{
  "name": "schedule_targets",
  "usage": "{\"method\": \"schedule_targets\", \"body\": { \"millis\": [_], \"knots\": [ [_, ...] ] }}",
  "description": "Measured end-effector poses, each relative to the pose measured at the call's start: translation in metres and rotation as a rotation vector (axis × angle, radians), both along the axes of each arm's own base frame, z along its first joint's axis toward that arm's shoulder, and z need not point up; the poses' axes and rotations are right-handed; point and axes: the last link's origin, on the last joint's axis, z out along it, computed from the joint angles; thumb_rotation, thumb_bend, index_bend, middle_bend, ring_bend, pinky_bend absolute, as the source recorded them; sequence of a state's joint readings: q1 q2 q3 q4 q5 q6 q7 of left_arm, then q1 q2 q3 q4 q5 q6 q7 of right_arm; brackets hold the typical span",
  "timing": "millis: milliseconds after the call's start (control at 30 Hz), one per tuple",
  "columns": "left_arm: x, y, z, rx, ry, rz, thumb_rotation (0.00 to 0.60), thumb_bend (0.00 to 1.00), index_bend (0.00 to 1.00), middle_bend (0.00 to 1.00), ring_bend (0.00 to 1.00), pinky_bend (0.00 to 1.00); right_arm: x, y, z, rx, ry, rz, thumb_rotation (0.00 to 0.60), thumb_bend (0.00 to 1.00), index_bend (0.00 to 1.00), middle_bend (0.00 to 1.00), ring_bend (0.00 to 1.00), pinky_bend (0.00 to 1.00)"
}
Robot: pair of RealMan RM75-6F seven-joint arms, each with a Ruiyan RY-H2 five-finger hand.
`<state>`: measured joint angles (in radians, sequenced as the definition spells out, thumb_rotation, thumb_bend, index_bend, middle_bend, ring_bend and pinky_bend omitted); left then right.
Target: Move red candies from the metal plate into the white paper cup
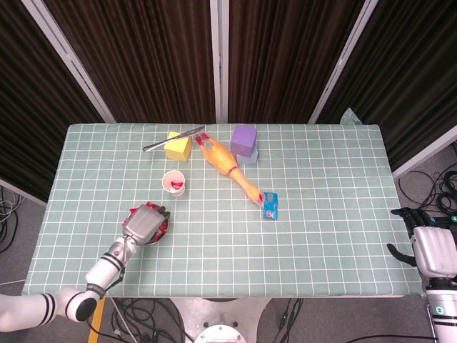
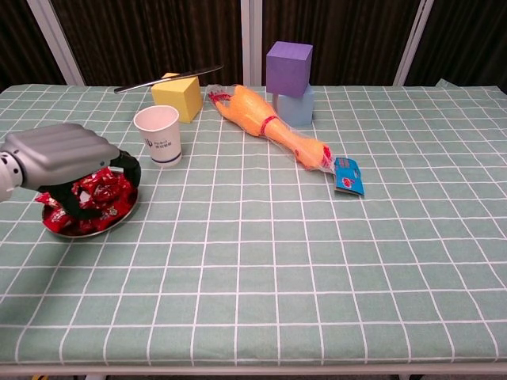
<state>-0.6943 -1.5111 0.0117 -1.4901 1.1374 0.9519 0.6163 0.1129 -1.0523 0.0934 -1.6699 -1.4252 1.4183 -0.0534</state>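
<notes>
We find the task partly done: looking down from the head view, the white paper cup [image 1: 173, 183] already has some red candy inside it, while the metal plate [image 2: 127, 208] beside it is loaded with a good heap of red candies [image 2: 103, 190], so most of the work is left. Our left hand [image 2: 67, 161] lies over the plate with its fingers curled down into the pile; we judge it is reaching for the next candy, but we cannot tell whether it has one pinched, since the back of the hand hides the fingertips. The cup stands upright just beyond the plate, near the yellow block [image 2: 177, 96] with the knife [image 2: 166, 77] lying across it. Our right hand [image 1: 433, 249] hangs off the right edge of the table, well apart from everything, fingers spread and holding nothing. The rubber chicken [image 2: 268, 123] and blue packet [image 2: 348, 176] lie out of the way.
</notes>
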Motion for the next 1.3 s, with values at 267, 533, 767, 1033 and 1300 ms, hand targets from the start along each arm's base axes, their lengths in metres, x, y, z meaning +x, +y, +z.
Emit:
{"method": "schedule_targets", "body": {
  "millis": [267,533,767,1033,1300],
  "knots": [
    [-0.007,0.001,-0.009,0.007,0.021,0.018,0.6,0.29,0.44,0.44,0.88,1.0,-0.001,0.002,0.001,-0.003,0.0,-0.008,0.6,0.1,0.26,0.25,0.21,0.48],
    [-0.012,0.002,-0.013,0.023,0.019,0.031,0.6,0.35,0.54,0.54,0.91,1.0,0.0,0.001,0.0,0.003,-0.002,-0.007,0.6,0.1,0.26,0.25,0.21,0.49],
    [-0.011,0.006,-0.014,0.029,-0.013,0.021,0.6,0.46,0.65,0.68,0.94,1.0,-0.001,0.002,0.001,0.001,-0.004,-0.01,0.6,0.1,0.26,0.26,0.21,0.5],
    [-0.01,0.014,-0.011,0.032,-0.057,0.02,0.6,0.52,0.71,0.75,0.96,1.0,-0.001,0.003,0.002,0.001,-0.006,-0.014,0.6,0.1,0.26,0.26,0.21,0.5],
    [0.008,0.029,0.018,0.089,-0.148,0.013,0.6,0.52,0.71,0.75,0.96,1.0,0.0,0.002,0.002,0.0,-0.005,-0.01,0.6,0.1,0.26,0.26,0.21,0.51]
  ]
}}
